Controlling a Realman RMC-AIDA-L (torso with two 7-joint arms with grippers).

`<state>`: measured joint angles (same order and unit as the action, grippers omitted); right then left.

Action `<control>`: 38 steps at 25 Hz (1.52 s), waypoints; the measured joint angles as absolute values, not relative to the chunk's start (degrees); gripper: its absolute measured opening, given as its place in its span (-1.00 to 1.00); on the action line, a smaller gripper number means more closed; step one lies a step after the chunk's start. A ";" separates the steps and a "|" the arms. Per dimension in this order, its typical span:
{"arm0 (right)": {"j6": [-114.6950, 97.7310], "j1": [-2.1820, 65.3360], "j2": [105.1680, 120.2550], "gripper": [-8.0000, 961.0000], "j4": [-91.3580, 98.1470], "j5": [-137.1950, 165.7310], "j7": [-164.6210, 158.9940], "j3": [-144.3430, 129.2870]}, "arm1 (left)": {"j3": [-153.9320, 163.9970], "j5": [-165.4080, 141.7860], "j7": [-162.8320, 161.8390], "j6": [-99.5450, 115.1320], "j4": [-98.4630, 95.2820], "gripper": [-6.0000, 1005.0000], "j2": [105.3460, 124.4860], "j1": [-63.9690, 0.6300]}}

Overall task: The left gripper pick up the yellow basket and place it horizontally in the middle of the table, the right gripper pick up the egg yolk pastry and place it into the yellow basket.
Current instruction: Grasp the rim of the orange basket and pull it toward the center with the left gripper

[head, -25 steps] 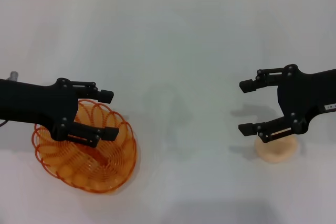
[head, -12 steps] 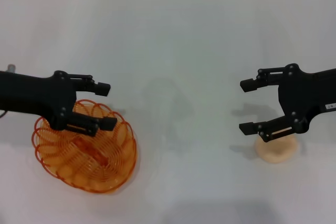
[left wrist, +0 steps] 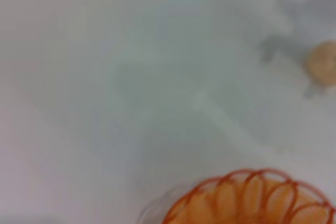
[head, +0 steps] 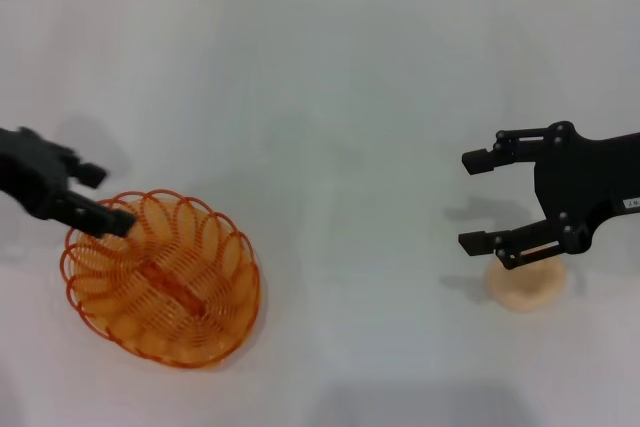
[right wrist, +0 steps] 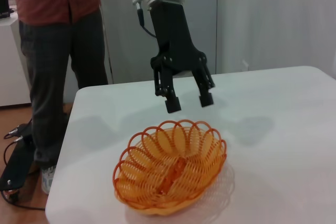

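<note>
A white table [head: 330, 97] fills the head view. The yellow basket [head: 163, 277] sits upright on the table at the robot's left, near the front edge, its looped rim facing up. The left end effector [head: 98, 197] hangs just above the basket's far left rim; the right wrist view shows its 2 fingers [right wrist: 172, 103] spread apart and holding nothing, clear of the basket [right wrist: 171, 165] below. On the robot's right, the right end effector [head: 482, 201] has its 2 fingers wide apart with nothing between them. The pastry [head: 525, 283] rests on the table directly under the near finger, partly hidden by it, well apart from the basket. In the left wrist view the basket rim [left wrist: 252, 198] and the distant pastry [left wrist: 323, 64] both appear.
</note>
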<state>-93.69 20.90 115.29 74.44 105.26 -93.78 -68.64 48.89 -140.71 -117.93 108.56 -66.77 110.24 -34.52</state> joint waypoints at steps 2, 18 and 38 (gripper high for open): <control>-93.60 20.90 115.31 0.79 74.46 105.09 -93.77 -68.64 | 48.88 -142.73 -119.05 109.09 -67.08 0.75 109.87 -35.12; -93.19 21.02 115.40 0.79 75.17 104.65 -93.71 -68.64 | 49.29 -154.08 -119.82 101.94 -63.02 0.74 110.96 -36.14; -93.56 20.22 115.40 0.79 75.48 104.13 -93.78 -68.63 | 50.97 -155.40 -120.14 96.30 -56.03 0.58 113.73 -37.77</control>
